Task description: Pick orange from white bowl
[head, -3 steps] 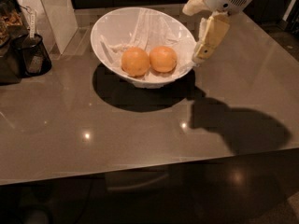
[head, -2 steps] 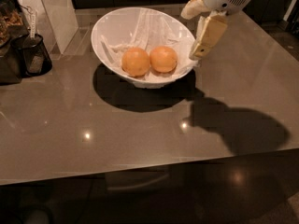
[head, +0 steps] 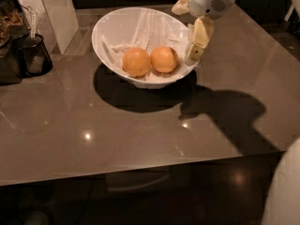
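Note:
The white bowl (head: 107,28) stands at the back middle of the table, lined with crumpled white paper. Two oranges lie side by side in it. The orange (head: 164,59) on the right is paler and flatter. Its rounder, deeper-orange twin (head: 136,62) is on the left and touches it. My gripper (head: 184,35) hangs over the bowl's right rim, just right of the orange and above it. Its fingers are spread: one cream finger (head: 197,43) points down over the rim, the other (head: 181,7) sits at the bowl's far edge. It holds nothing.
A black mesh cup (head: 35,55) and dark containers stand at the left edge. A white upright box (head: 56,11) stands at the back left. The grey glossy table (head: 140,139) ends at the front. A white part of the robot (head: 283,191) shows at the bottom right.
My gripper has moved left and a little down, from beside the bowl to over its right rim. The oranges and the bowl have not moved.

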You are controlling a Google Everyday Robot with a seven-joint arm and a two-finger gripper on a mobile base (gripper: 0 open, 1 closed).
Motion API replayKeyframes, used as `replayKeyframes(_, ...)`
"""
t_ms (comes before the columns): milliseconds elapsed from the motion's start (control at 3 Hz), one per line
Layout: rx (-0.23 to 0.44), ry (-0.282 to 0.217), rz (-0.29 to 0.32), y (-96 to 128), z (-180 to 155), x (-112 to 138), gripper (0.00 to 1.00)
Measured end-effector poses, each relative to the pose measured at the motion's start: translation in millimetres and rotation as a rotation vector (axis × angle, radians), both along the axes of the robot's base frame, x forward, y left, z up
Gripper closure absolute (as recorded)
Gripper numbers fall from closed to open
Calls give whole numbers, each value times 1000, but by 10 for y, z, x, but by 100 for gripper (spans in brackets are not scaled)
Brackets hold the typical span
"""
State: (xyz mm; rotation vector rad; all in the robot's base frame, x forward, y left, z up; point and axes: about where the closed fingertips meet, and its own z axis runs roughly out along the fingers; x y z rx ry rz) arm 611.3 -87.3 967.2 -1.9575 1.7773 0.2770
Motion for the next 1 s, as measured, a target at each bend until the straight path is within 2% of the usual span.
replayKeyframes(333, 23, 20, 19, 108, -132, 206, 0)
replayKeyframes(667, 46, 36, 12, 123, -262, 375, 8)
replayKeyframes(1000, 62, 61, -12, 69, -403, 470, 20)
